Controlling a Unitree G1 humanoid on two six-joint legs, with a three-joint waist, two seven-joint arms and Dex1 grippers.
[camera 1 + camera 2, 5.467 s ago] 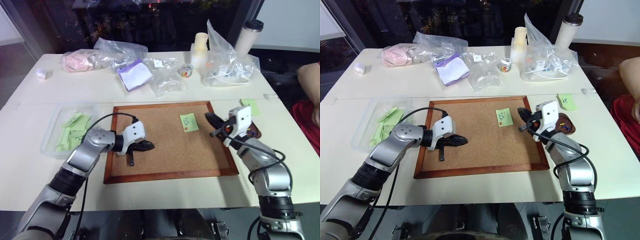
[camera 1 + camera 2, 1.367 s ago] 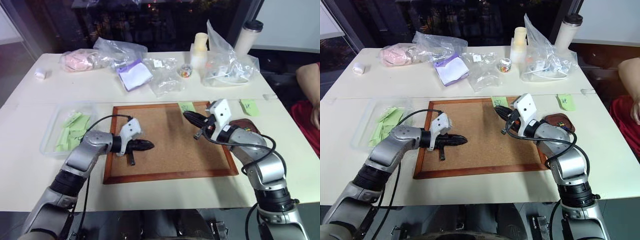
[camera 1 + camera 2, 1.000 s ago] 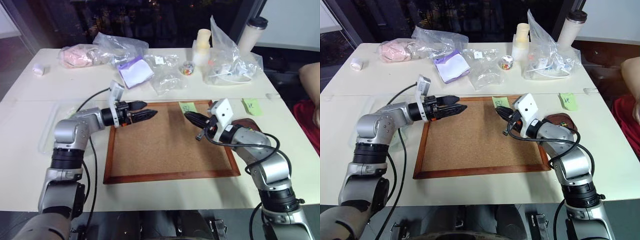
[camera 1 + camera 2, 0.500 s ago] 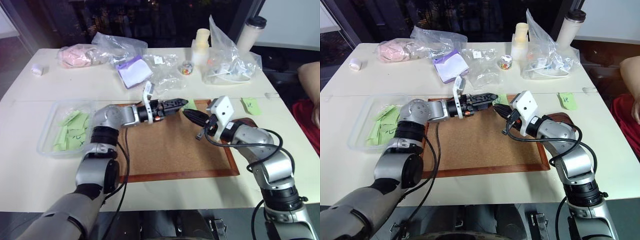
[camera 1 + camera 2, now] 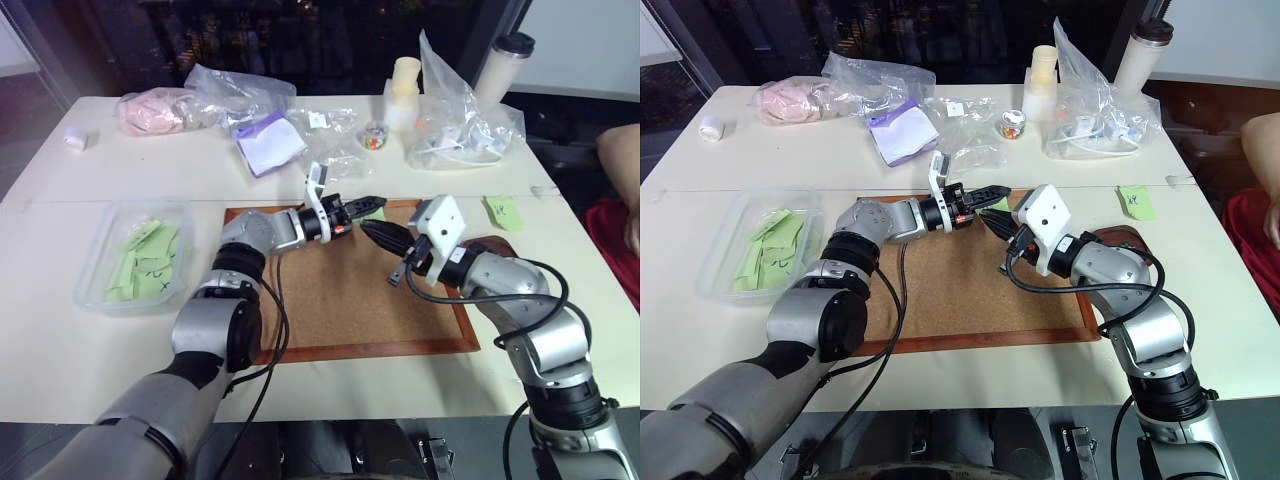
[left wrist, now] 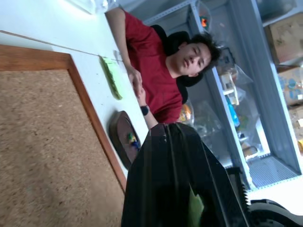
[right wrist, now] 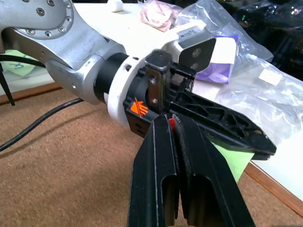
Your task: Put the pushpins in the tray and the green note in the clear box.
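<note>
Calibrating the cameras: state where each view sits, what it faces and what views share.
Head stereo pair: looks forward and down over the corkboard; both arms show, left gripper beside right gripper.
Left wrist: looks past its own gripper over the tray toward a person.
Right wrist: faces the left gripper on the green note.
Shared: the corkboard.

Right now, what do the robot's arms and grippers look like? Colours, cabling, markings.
Both arms are silver-grey metal with rounded joint housings and black segments near the wrists. Each ends in a white boxy wrist block and a gripper of two long, tapered black fingers: left gripper, right gripper. Thin black cables loop loosely along each forearm. The left wrist has a white collar bearing a small orange mark.
</note>
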